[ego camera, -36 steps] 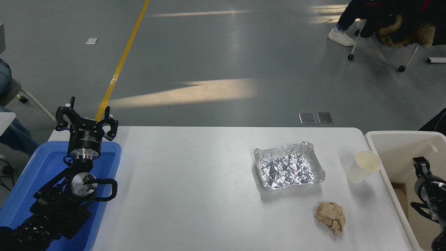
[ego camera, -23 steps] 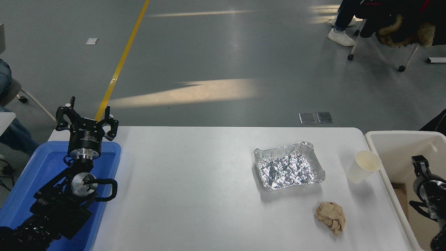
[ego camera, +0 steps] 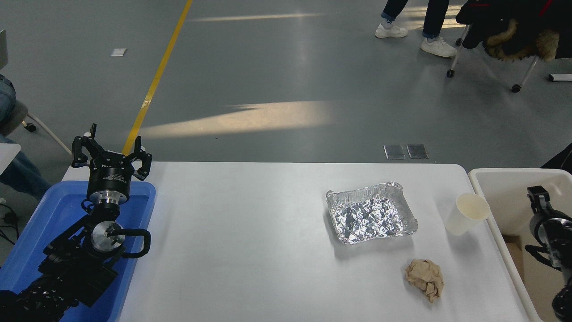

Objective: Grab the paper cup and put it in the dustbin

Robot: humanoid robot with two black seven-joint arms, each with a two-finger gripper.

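— What's going on at the table? Has anything changed in the last second?

— Hardly anything. The right gripper (ego camera: 538,197) is creeping up a little along the right edge of the picture, over the dustbin (ego camera: 502,173), and someone's legs are walking into view far across the floor. Nothing on the table is shifting.

— So where's the paper cup sitting?

— The paper cup (ego camera: 466,213) is standing upright near the table's right edge, mouth up, just beside the dustbin's thick rim. The foil tray (ego camera: 371,212) is lying a little further in from that edge, and the crumpled brown paper ball (ego camera: 425,278) is resting nearer the front edge. All three are staying put.

— Is the right gripper holding anything?

— I'm seeing only its dark tip and part of the wrist poking in, apart from the cup. Whether the fingers are spread or closed, I honestly cannot tell.

— And the other arm?

— The left gripper (ego camera: 111,154) is parked at the table's left edge above the blue tray (ego camera: 40,232), fingers splayed, carrying nothing.

— What does that mean for the job?

— I'd say the pick is only just beginning. The arm seems to be lifting out of the bin area, and it's going to have to swing leftward over the rim to reach the cup. Afterwards the trip back is short, since bin and cup are neighbours.
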